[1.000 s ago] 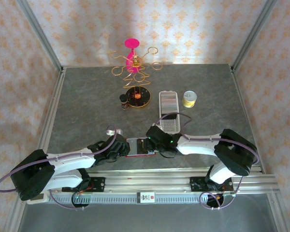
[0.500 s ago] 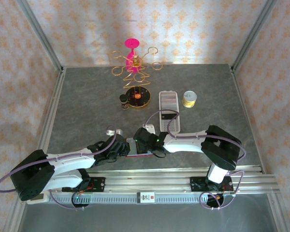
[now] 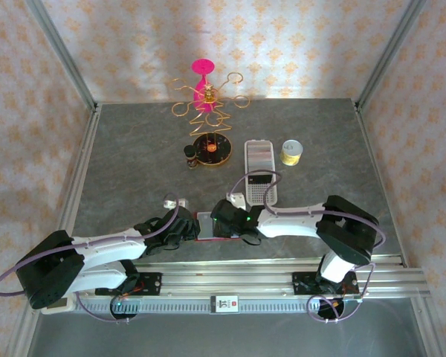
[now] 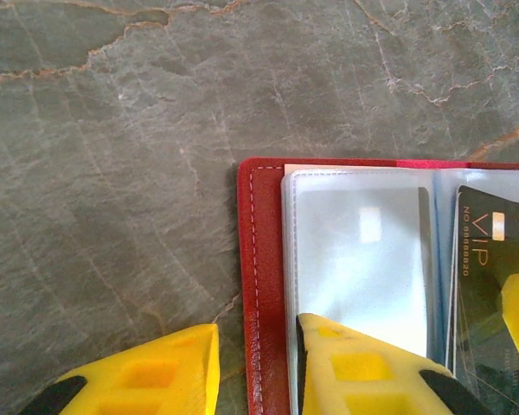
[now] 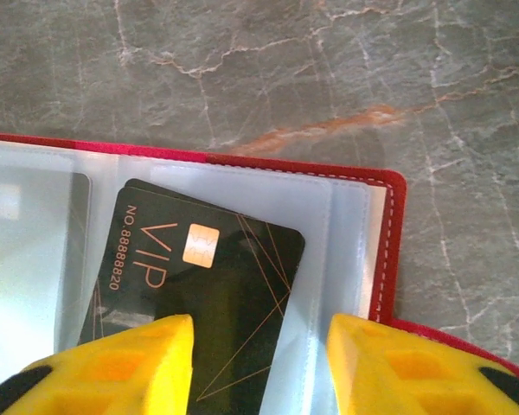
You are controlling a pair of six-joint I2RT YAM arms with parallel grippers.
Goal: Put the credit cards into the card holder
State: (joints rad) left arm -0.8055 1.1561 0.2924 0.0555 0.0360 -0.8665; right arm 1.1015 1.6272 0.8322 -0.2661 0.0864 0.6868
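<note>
The left arm point(image 3: 104, 249) stretches low from its base at the near left, angled inward toward the middle. The right arm point(image 3: 297, 221) mirrors it from the near right, elbow bent. The left gripper point(image 3: 183, 227) and right gripper point(image 3: 226, 222) face each other, close together. In each wrist view the yellow fingers point(image 4: 164, 376) point(image 5: 125, 363) point downward and stand only a little apart, neither jaw spread wide.
</note>
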